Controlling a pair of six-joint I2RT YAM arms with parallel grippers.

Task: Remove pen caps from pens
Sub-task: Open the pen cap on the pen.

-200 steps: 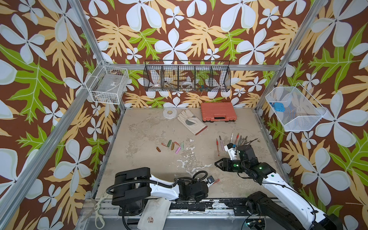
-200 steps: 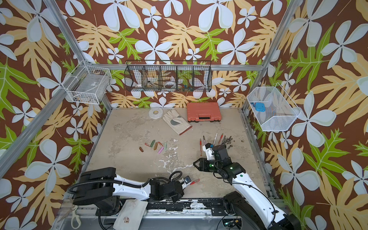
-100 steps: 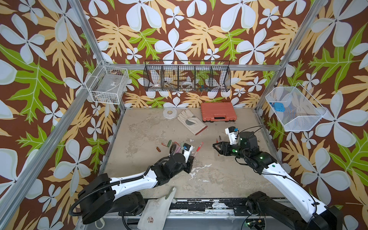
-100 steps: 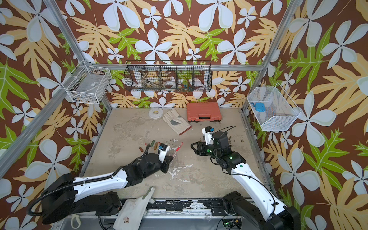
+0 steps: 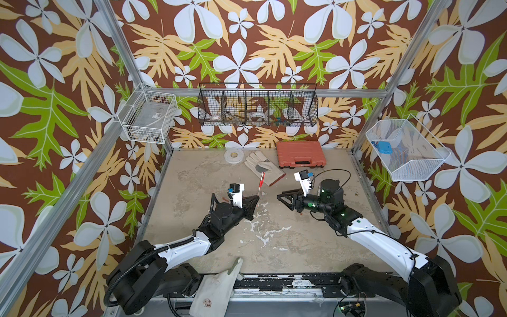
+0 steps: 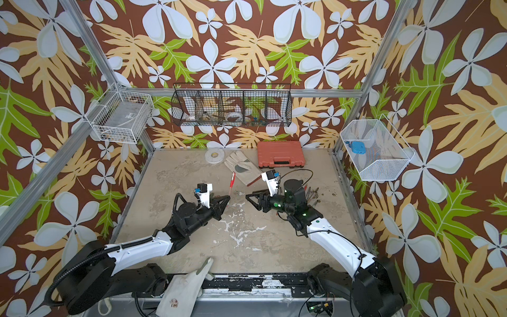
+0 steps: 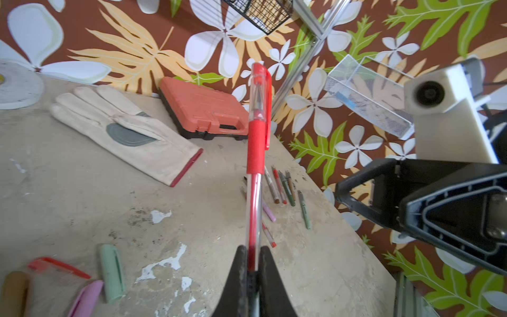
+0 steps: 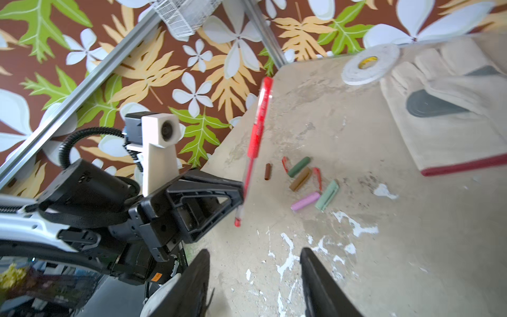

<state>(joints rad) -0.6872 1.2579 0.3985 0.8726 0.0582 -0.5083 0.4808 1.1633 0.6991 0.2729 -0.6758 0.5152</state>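
Seven loose caps (image 8: 300, 179); left fingers (image 7: 237, 277) grip one capped pen (image 7: 256, 142)

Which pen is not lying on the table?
The capped red pen, clamped in the left gripper with its cap end free; the other pens lie flat on the table.

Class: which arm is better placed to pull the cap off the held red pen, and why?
Right. The right gripper is open, empty and faces the pen; the left gripper is shut on the barrel, leaving the cap free.
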